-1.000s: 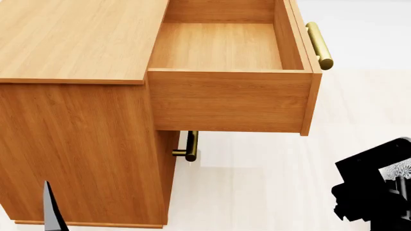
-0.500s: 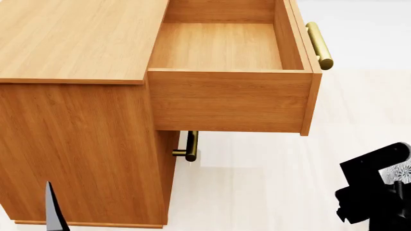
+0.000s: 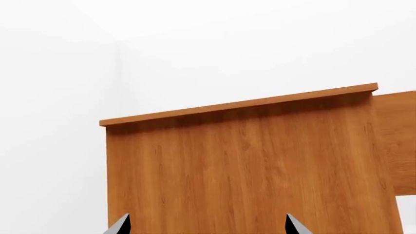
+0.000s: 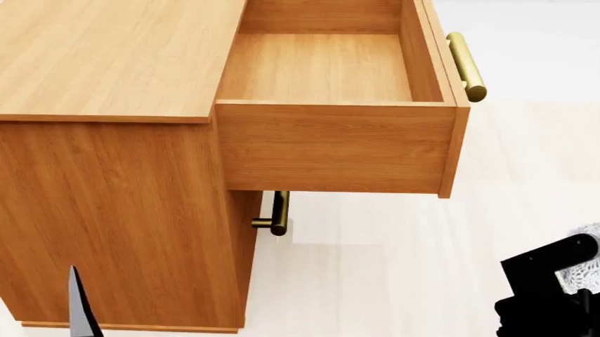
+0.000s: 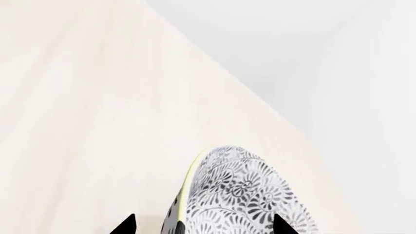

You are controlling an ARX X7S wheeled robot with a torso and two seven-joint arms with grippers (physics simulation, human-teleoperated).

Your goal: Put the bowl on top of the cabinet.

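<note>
Between right fingers (image 5: 133, 225): bowl (image 5: 237, 195) (floral), not yet gripped; cabinet (image 4: 112, 63) apart.

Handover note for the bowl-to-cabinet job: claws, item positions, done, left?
Right claw: open around the bowl's rim, low at the robot's right, over the floor.
Left claw: open, empty, facing the cabinet side.
Top drawer is pulled out and empty; the cabinet top is bare.
Done: right claw brought to the bowl.
Left: grip the bowl, raise it, set it on the cabinet top, release.

The bowl (image 5: 244, 195), upright with its patterned inside showing, sits between the right gripper (image 5: 201, 225) fingertips above the pale floor (image 5: 91, 97).
</note>
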